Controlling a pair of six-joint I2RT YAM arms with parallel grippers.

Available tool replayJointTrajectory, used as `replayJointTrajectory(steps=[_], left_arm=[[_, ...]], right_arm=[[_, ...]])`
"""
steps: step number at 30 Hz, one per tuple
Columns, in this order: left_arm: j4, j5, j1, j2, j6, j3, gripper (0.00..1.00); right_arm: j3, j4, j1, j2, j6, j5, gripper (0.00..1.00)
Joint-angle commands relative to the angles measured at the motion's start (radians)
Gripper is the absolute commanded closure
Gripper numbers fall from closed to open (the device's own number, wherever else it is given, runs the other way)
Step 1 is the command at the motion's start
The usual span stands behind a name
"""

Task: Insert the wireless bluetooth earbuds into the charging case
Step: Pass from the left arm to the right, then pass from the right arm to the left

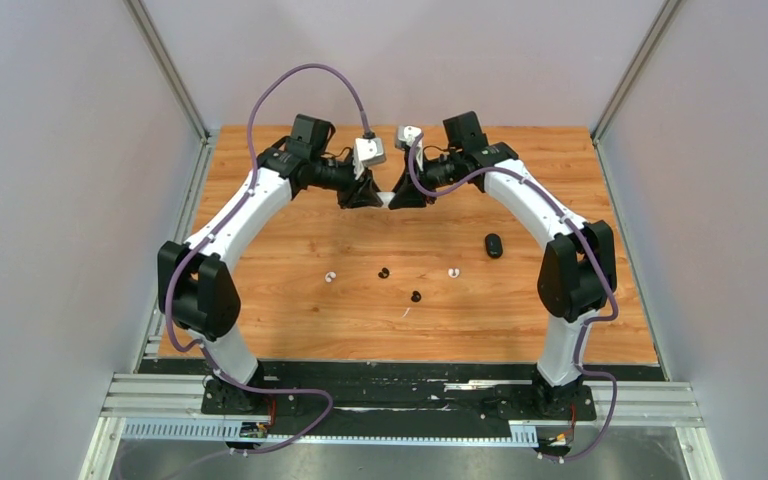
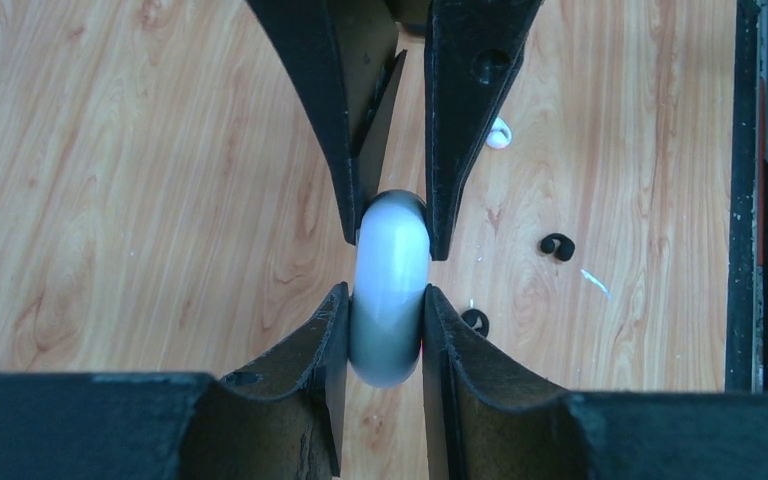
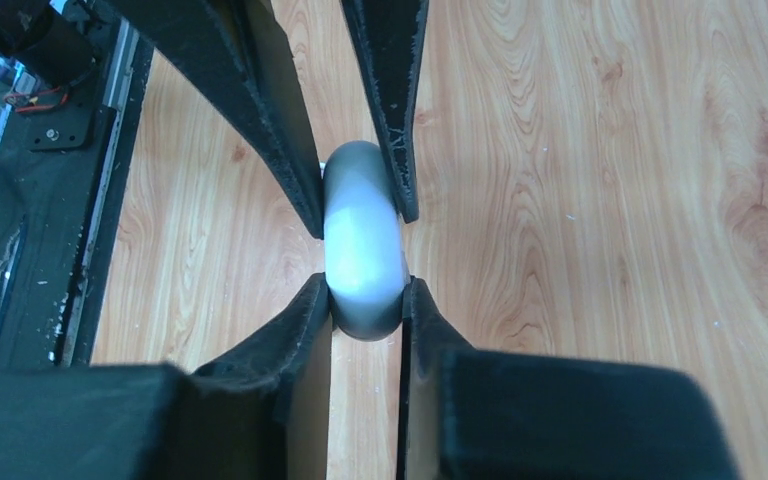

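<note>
A white oval charging case (image 1: 386, 199) hangs above the far middle of the table, held from both sides. My left gripper (image 1: 370, 197) is shut on one end of it and my right gripper (image 1: 402, 197) on the other. In the left wrist view the case (image 2: 392, 290) sits between my left gripper's (image 2: 385, 302) pads. It shows likewise in the right wrist view (image 3: 363, 250), in my right gripper (image 3: 364, 290). The case looks closed. Two white earbuds (image 1: 330, 277) (image 1: 453, 272) and two black earbuds (image 1: 383, 272) (image 1: 416, 296) lie loose on the table nearer the arms.
A black oval charging case (image 1: 494, 245) lies on the wooden table (image 1: 290, 320) to the right of the earbuds. A small white scrap (image 1: 405, 312) lies near the front black bud. Grey walls stand on both sides. A black rail (image 1: 400, 400) runs along the near edge.
</note>
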Motion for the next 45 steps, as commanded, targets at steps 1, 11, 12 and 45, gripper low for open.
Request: replayJointTrajectory(steps=[1,11,12,45], left_arm=[[0.037,0.024,0.002,-0.059,-0.033,-0.002,0.81],[0.463,0.173,0.153,-0.21,-0.517,-0.154,0.16],[0.516,0.201,0.164,-0.234,-0.597,-0.205,0.16],[1.212,0.392,0.179,-0.128,-1.039,-0.351,0.43]], right_arm=[[0.015,0.018,0.005,-0.039,-0.015,-0.01,0.96],[0.143,0.034,-0.08,-0.047,0.143,-0.141,1.0],[0.171,0.035,-0.087,-0.046,0.159,-0.159,1.0],[0.081,0.269,-0.006,-0.084,0.332,-0.169,1.0]])
